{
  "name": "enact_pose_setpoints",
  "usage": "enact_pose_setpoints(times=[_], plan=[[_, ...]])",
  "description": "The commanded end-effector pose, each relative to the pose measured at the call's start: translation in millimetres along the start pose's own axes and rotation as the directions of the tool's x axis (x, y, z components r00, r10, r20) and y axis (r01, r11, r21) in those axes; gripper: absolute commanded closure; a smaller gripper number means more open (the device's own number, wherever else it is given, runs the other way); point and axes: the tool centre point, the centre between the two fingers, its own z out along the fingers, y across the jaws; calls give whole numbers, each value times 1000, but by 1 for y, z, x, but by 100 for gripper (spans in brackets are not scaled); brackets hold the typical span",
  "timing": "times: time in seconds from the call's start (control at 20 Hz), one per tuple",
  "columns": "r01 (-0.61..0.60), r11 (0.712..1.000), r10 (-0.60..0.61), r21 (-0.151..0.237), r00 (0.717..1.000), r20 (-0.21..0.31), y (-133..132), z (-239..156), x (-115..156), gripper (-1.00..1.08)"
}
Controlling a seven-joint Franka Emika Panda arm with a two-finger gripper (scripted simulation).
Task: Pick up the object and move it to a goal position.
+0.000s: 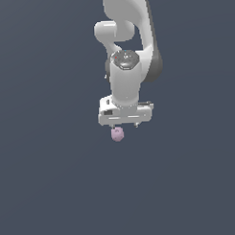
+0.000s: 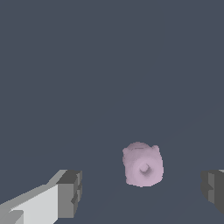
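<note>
- The surface is a flat, even slate-blue ground (image 1: 50,189) filling both views edge to edge; it carries no seam, edge, wall or horizon, so whether it is a desk or a floor cannot be told; the shading is slightly lighter toward the lower part of the exterior view.
- The white arm (image 1: 128,37) comes down from the top of the exterior view, with rounded glossy links, a dark grey band along one side and a grey cap marked with tiny coloured dots; its wide white hand block sits crosswise at the lower end.
- The object (image 1: 117,134) is a small pale pink-lilac blob, rounded and lumpy, much narrower than the hand block; in the wrist view (image 2: 142,165) it shows small bumps along its edge and a round dimple in the middle of its face.
- The object lies just under the hand block in the exterior view, toward that view's left of the block's centre.
- The pincer (image 2: 142,192) stands apart; its grey fingertips (image 2: 70,192) are wide of the object on either side, with slate ground showing between each tip and the blob; neither touches it.
</note>
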Motion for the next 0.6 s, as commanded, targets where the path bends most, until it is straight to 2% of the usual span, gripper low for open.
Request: enact_pose_setpoints(times=[0.0,0.55], plan=[[0,1000,0,0,1000,0,0,0,0,-92],[-65,998,65,-13,998,-11,32,-14,6,-92]])
